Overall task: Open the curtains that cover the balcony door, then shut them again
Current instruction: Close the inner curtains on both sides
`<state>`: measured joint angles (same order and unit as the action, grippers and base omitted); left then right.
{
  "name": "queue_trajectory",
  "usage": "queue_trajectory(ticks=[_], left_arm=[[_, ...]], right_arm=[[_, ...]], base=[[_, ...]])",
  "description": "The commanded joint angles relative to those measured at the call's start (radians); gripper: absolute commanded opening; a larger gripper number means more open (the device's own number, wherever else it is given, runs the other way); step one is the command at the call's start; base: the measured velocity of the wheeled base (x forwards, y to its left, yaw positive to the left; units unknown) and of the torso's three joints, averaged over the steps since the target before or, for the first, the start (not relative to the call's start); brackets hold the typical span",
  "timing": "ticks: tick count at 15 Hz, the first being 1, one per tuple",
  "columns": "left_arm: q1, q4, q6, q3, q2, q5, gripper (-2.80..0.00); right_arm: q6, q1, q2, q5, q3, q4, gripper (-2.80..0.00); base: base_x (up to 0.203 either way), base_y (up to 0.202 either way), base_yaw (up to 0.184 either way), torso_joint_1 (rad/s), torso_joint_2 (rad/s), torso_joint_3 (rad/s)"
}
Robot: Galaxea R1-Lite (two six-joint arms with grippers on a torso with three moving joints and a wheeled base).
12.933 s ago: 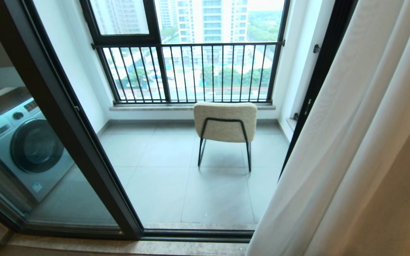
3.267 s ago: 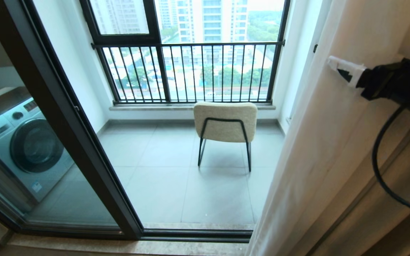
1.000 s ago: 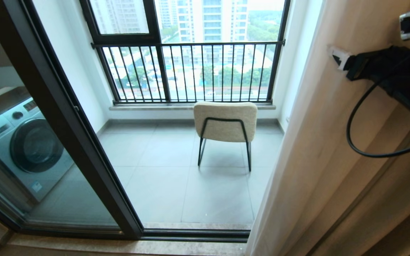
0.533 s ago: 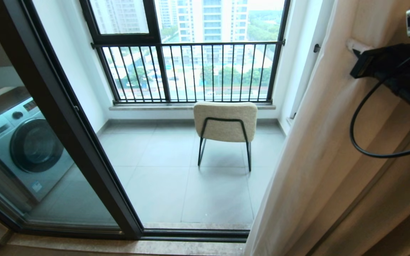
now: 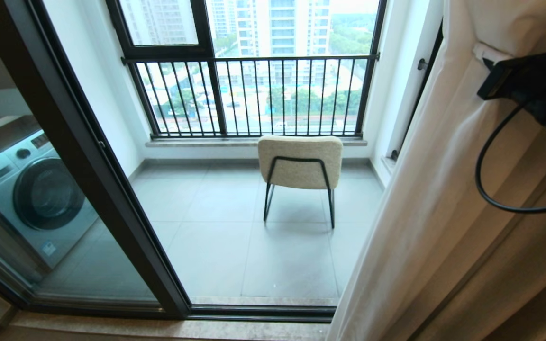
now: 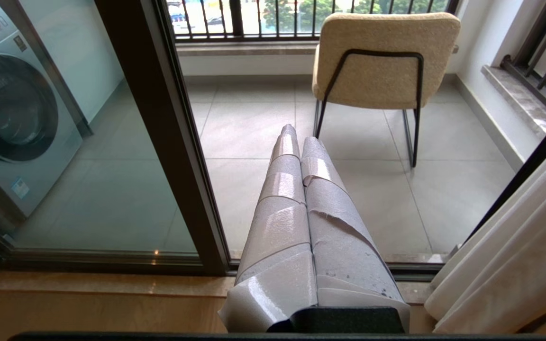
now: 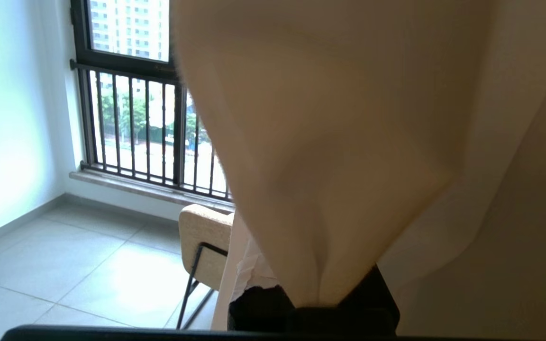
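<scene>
The sheer white curtains [image 5: 434, 199] are bunched at the right side of the balcony door [image 5: 88, 156], pinched high up by the right hand [image 5: 484, 59], which is clenched on a fold. The left hand [image 6: 296, 142] is parked low, clenched empty. A beige chair [image 5: 300, 162] is seen out on the balcony.

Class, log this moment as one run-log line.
stage: curtains gathered right | right gripper: shut on curtains | left gripper: shut, idle | balcony door: uncovered

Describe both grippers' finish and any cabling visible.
Left gripper: two long tapering fingers wrapped in pale grey tape, torn and peeling in places, on a black base. Right gripper: black body, pale tip, with a black cable looping beneath it.
</scene>
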<state>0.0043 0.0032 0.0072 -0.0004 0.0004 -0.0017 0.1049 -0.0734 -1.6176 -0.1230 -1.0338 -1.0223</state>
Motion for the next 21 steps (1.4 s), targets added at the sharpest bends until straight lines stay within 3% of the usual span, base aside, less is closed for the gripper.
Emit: queue_trajectory(ticks=[1, 6, 9, 21], left_arm=[[0.0, 0.001, 0.0, 0.0, 0.0, 0.0, -2.8], [0.001, 0.0, 0.0, 0.0, 0.0, 0.0, -2.8], [0.0, 0.0, 0.0, -0.001, 0.0, 0.0, -2.8], [0.001, 0.001, 0.002, 0.0, 0.0, 0.0, -2.8]], right_arm=[[0.001, 0.0, 0.024, -0.001, 0.0, -0.007, -2.8], [0.001, 0.001, 0.068, 0.001, 0.002, -0.006, -2.8], [-0.002, 0.0, 0.071, 0.051, 0.0, -0.007, -2.8], [-0.02, -0.002, 0.087, 0.052, -0.003, -0.012, -2.8]], base=[[0.0, 0.0, 0.0, 0.0, 0.0, 0.0], [0.0, 0.0, 0.0, 0.0, 0.0, 0.0], [0.0, 0.0, 0.0, 0.0, 0.0, 0.0], [0.0, 0.0, 0.0, 0.0, 0.0, 0.0]])
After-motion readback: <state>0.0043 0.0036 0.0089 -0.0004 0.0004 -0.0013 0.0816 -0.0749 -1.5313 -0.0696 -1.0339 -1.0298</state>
